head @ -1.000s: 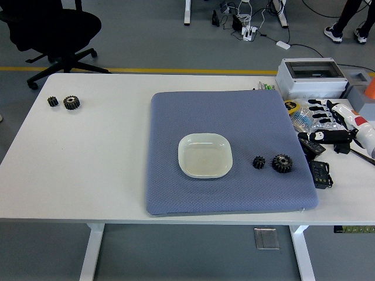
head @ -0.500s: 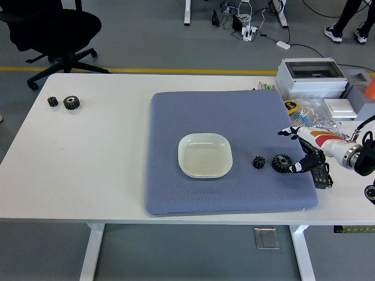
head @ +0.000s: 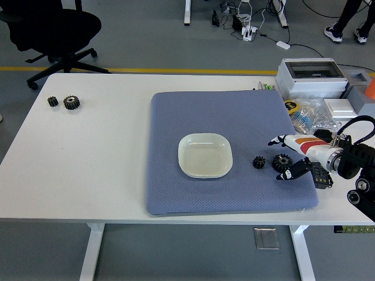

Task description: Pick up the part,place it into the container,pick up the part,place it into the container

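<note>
Two black gears lie on the blue mat [head: 228, 117], right of a white square dish [head: 205, 155]: a small gear [head: 258, 162] and a larger gear [head: 282, 161]. My right hand [head: 283, 158] reaches in from the right, fingers spread around the larger gear, one finger above it and one below, not closed on it. Two more black gears, a small one [head: 53, 101] and a larger one [head: 71, 102], lie at the table's far left. My left arm is out of view.
A grey box [head: 310, 76], a bag of small parts [head: 307, 114] and a black device [head: 319, 172] stand at the table's right edge beside the mat. A black office chair [head: 53, 29] stands beyond the far left corner.
My right hand has come in from the right edge, moved left over the mat, and now brackets the larger gear with spread fingers.
</note>
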